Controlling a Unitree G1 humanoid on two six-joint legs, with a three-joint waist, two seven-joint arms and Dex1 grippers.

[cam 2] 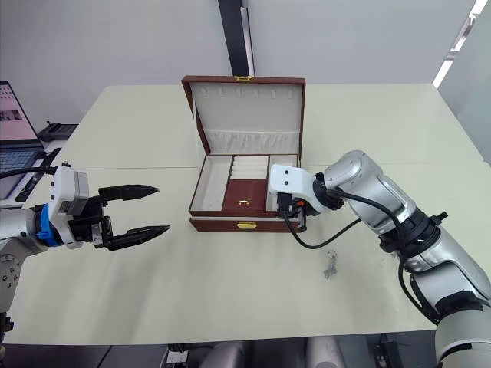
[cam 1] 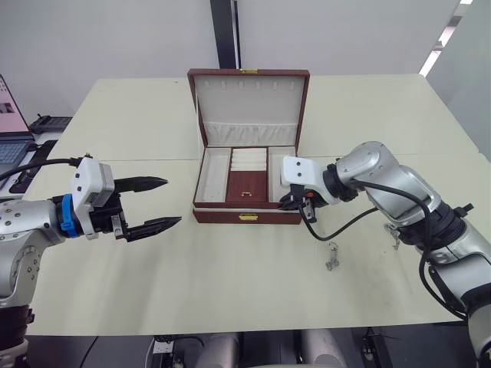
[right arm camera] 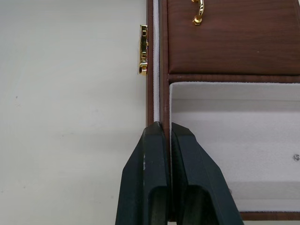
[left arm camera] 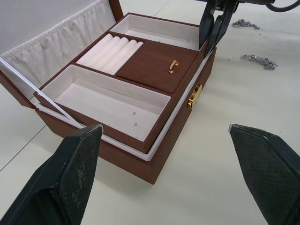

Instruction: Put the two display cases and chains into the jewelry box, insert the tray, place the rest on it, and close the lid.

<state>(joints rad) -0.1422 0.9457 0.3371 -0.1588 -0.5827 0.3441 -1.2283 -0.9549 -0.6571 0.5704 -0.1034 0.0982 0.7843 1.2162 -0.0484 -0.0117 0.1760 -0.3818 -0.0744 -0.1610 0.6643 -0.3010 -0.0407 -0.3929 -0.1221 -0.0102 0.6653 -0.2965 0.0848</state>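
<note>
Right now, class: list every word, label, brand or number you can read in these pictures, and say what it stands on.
None can be read.
Box, tray, lid: no lettering.
Laptop screen at the table's left edge: content too small to read.

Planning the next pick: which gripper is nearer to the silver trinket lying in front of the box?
Right. The right gripper sits at the jewelry box's front right corner, close behind the trinket. The left gripper hovers open, far off on the box's other side.
</note>
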